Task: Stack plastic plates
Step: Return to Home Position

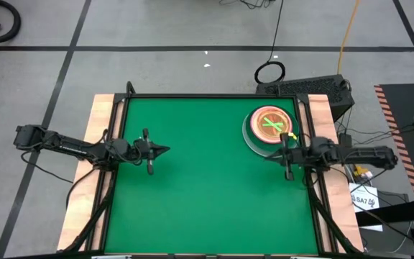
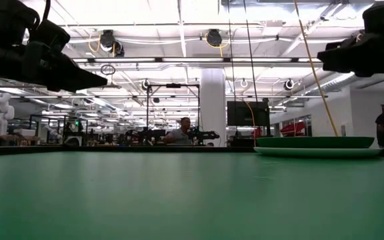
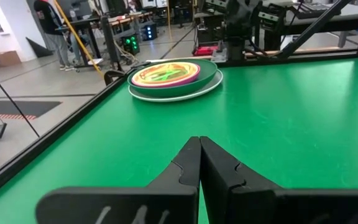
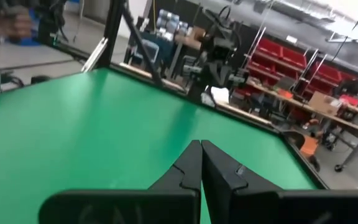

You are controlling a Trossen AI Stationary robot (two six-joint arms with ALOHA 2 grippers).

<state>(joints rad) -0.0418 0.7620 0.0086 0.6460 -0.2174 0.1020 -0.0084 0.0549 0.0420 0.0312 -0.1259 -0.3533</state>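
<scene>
Near the right edge of the table (image 1: 192, 208): plates (image 1: 270, 127), one stack, smaller striped ones uppermost for steadiness. Your left gripper (image 1: 166, 150) and right gripper (image 1: 267, 156): both closed, empty; stacking looks finished.

Both arms are held level, with closed grippers aimed inward at each other.
The left arm (image 1: 63, 144) reaches in from the left side, stretched out straight with its wrist level. The left gripper (image 1: 165, 150) points right, its jaws pressed together tip to tip with nothing between them. The right arm (image 1: 358, 155) comes in from the right side in a mirrored pose. The right gripper (image 1: 268, 156) points left, its jaws likewise pressed together and empty. The two grippers are well apart, at about the same depth between near and far.
</scene>
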